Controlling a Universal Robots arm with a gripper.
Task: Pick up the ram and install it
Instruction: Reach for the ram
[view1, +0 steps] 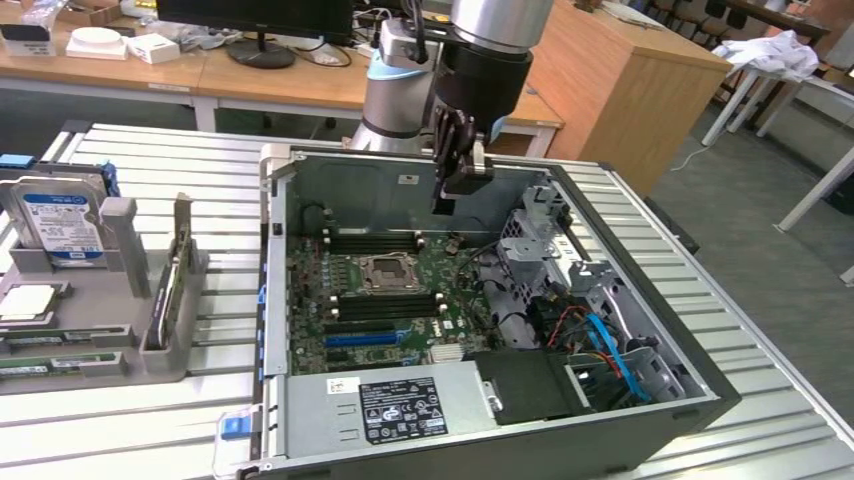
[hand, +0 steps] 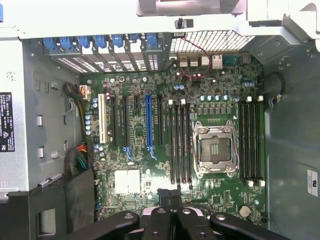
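Observation:
My gripper (view1: 449, 196) hangs over the open computer case (view1: 274, 300), above the back part of the motherboard (view1: 380, 300). Its fingers (hand: 165, 196) are pressed together with nothing visible between them. Long black memory slots (hand: 180, 142) lie on one side of the CPU socket (hand: 215, 150), and more slots (hand: 250, 140) on the other side. Outside the case, at the exterior view's left, the ram, a pair of thin green sticks, sits in a grey holder (view1: 180, 335). The gripper is well away from it.
A hard drive (view1: 60, 225) stands upright in the grey rack at the exterior view's left, with flat green sticks (view1: 54, 365) in front of it. Inside the case are the drive cage (view1: 534, 235), cables (view1: 601, 335) and the power supply (view1: 387, 405). Desks and a monitor stand behind.

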